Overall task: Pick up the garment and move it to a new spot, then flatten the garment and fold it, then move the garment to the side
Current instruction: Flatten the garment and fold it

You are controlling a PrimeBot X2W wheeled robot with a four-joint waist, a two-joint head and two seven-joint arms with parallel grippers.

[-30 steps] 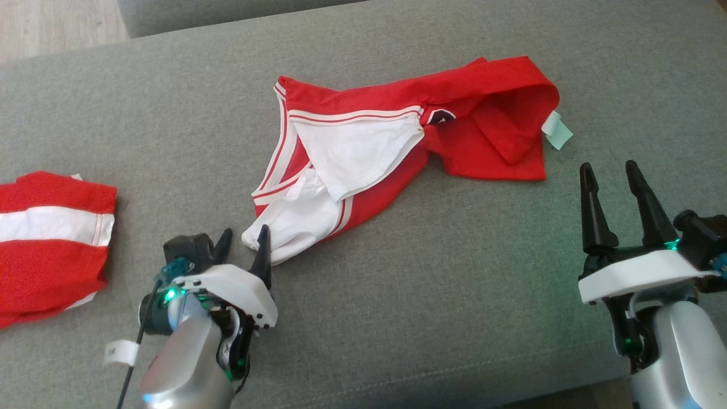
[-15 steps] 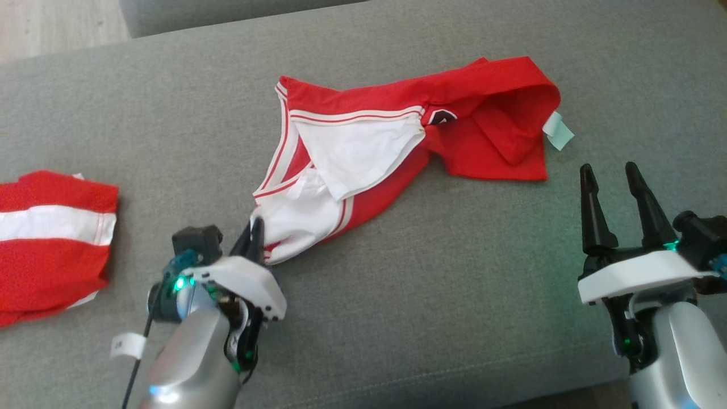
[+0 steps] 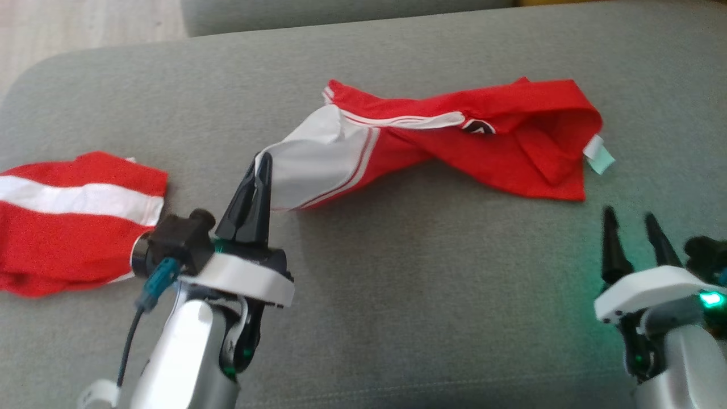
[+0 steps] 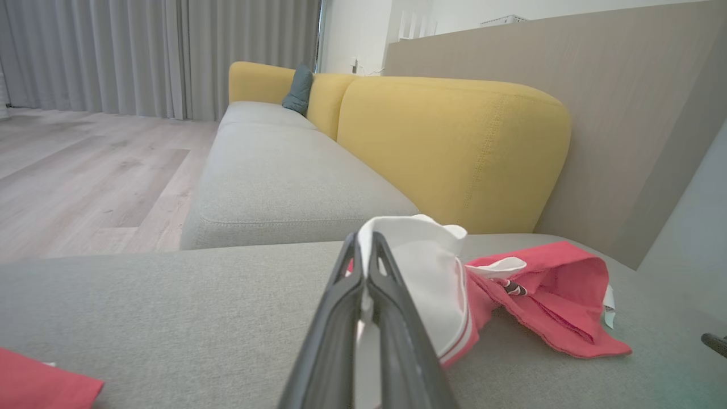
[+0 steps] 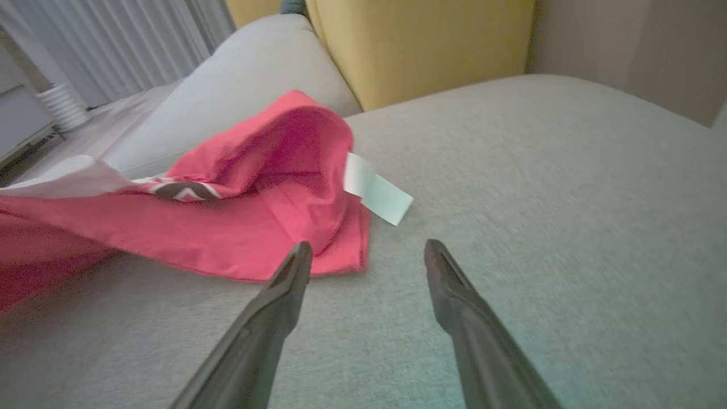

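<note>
So our left tool [image 3: 262, 170] has just clamped shut on the white corner of the garment [image 3: 483, 147] and hoisted it. A second ago that corner was lying flat with the tool spread wide around it. Now the white end is up off the sofa seat [image 3: 426, 295], while the red half still lies toward the far edge, right of the middle. Our right tool [image 3: 630, 218] sits spread wide and empty by the near right corner. We reckon the pick-up's properly started, so carrying it to a new spot comes next.
</note>
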